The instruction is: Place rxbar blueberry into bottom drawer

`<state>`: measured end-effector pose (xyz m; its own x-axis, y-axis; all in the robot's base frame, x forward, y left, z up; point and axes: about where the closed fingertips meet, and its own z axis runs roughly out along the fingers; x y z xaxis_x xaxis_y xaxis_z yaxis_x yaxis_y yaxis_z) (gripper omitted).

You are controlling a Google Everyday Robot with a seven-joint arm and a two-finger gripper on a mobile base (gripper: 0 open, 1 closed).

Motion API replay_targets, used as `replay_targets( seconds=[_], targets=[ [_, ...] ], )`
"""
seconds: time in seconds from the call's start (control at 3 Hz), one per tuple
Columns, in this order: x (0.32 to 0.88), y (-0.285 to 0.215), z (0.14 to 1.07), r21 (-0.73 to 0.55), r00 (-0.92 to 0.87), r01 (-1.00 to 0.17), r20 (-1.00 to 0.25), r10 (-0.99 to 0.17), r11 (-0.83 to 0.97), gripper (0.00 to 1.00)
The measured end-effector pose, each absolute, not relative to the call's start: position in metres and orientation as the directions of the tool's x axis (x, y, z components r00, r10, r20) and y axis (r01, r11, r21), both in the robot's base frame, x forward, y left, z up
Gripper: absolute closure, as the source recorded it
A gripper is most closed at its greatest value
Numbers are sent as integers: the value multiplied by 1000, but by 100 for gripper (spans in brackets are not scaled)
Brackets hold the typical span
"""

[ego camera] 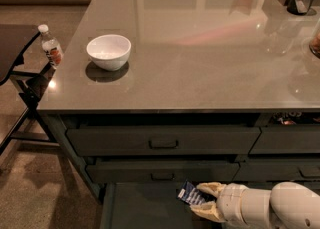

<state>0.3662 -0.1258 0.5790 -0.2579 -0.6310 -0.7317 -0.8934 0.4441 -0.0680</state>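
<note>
Gripping the rxbar blueberry (187, 193), the tool (198, 198) hovers over the bottom drawer (136, 209).

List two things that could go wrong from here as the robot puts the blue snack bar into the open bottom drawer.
1. The gripper has its jaws closed on one end of the rxbar blueberry, which sits tilted above the bottom drawer. It might slip or twist free before a controlled release.
2. The bar is close under the shut middle drawer. Lifting the arm could knock it against that front.
</note>
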Motion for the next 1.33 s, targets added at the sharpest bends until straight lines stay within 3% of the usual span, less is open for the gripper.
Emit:
replay_targets(
  seconds=[1.33],
  targets=[
    [412, -135, 450, -66, -272, -815, -833, -481, 575, 100]
  ],
)
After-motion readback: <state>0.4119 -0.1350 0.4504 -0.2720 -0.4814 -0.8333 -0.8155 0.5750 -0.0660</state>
